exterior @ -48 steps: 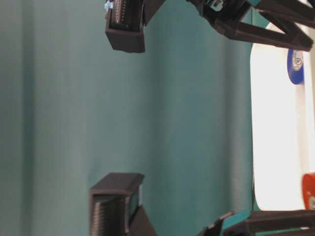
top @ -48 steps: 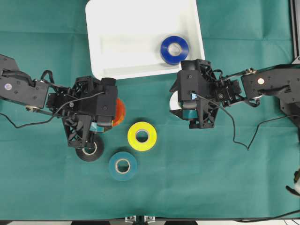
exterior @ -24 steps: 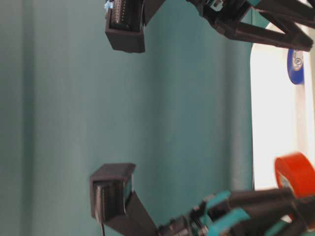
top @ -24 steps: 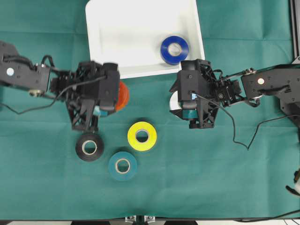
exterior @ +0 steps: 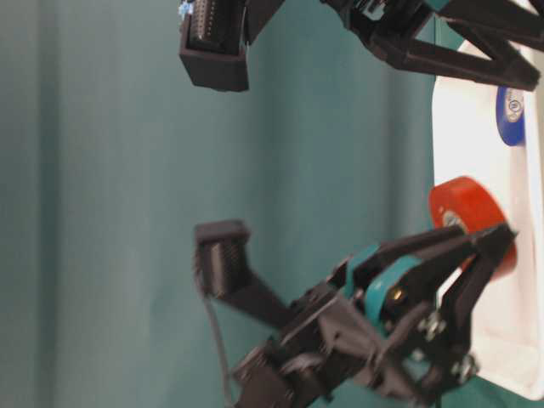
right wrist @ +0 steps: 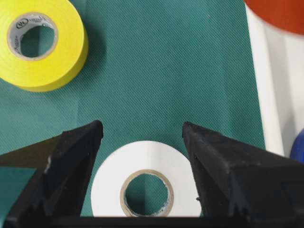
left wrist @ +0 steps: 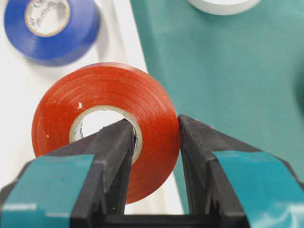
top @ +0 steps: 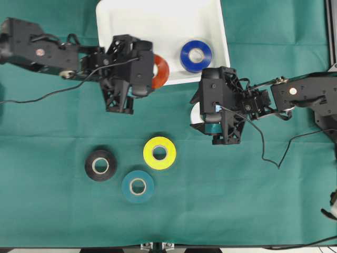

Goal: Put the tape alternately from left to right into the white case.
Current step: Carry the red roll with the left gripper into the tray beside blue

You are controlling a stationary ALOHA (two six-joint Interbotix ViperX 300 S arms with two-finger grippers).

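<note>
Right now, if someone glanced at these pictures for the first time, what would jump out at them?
The red tape roll stands out: the left gripper pinches its wall, one finger through the core, over the near rim of the white case, where a blue roll already lies. Next, the right gripper hangs open over the white roll on the green cloth, with yellow, black and teal rolls waiting.

My left gripper [exterior: 476, 246] is clamped on the glossy red roll of tape [exterior: 466, 214] — one finger through its core — over the edge of the shallow white plastic case [exterior: 476, 153]. A blue roll of tape [exterior: 510, 116] lies farther in. My right gripper's black frame — jaws open — crosses above the green cloth [exterior: 127, 170].
</note>
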